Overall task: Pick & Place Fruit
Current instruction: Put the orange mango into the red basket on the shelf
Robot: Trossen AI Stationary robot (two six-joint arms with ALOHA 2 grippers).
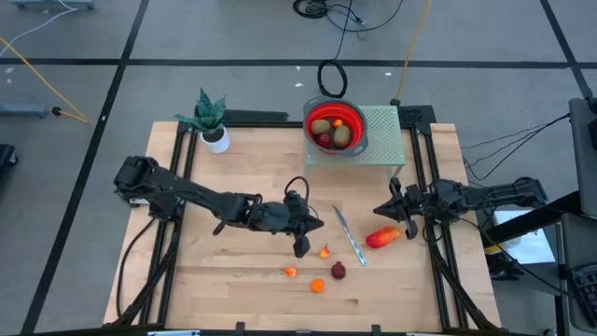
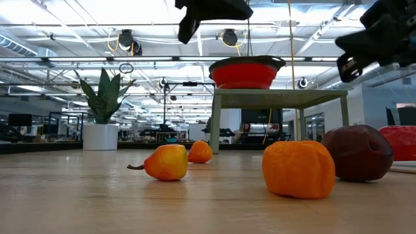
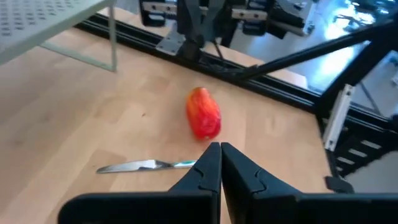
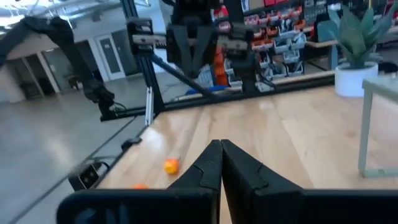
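With both grippers empty and their fingers pressed together, the step in hand looks like choosing and approaching the next loose piece. The left gripper [image 1: 300, 245] hangs above mid-table, fingertips closed in its wrist view. The right gripper [image 1: 395, 207] waits near the table's right edge, likewise closed.

Fruit left on the wood: the elongated red-orange piece [image 1: 382, 237] just beside the right gripper, a tiny orange pear-shaped piece [image 1: 325, 252] just beside the left fingers, a dark red ball [image 1: 338, 271], and two more small orange pieces [image 1: 317, 286] nearer the front edge. The red bowl [image 1: 355, 119] on its grey stand [image 1: 384, 140] already holds several pieces, an olive-brown oval among them.

My reading: the left arm should take the pear-shaped piece (closest to it), and the fingers must part before descent. Come straight down, straddle the piece across its narrow width, close gently; small round fruit will likely roll if nudged sideways.

Watch the knife [image 1: 349, 237], lying between the left gripper and the red-orange piece. Keep clear of it.
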